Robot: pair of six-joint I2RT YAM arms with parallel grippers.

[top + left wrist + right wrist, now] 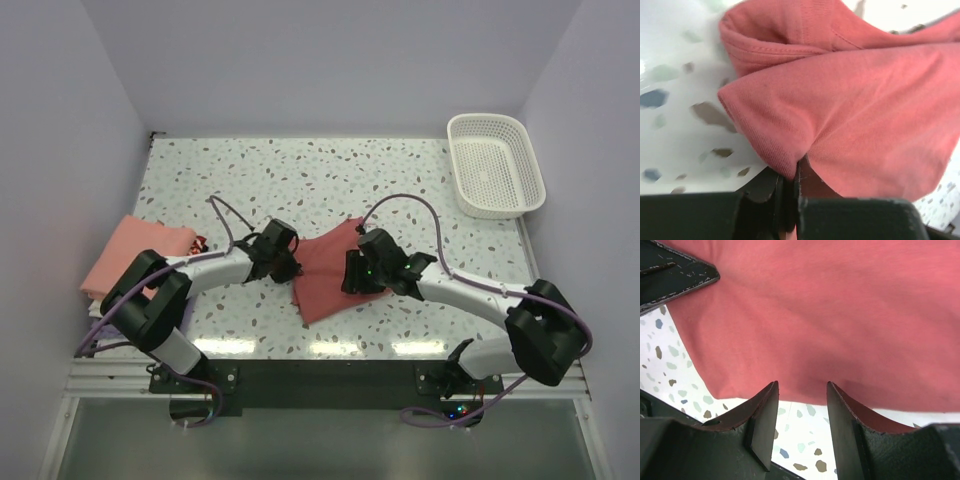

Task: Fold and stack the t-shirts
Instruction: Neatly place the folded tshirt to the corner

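On speckled terrazzo table (300, 170), crumpled brick-red knit t-shirt (320, 288), left gripper (791, 186) pinching its fold, right gripper (802, 392) spread.

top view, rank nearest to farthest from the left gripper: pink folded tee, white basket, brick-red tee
1. brick-red tee, centre, pinched in the left gripper.
2. pink folded tee, on the left side.
3. white basket, far right corner.
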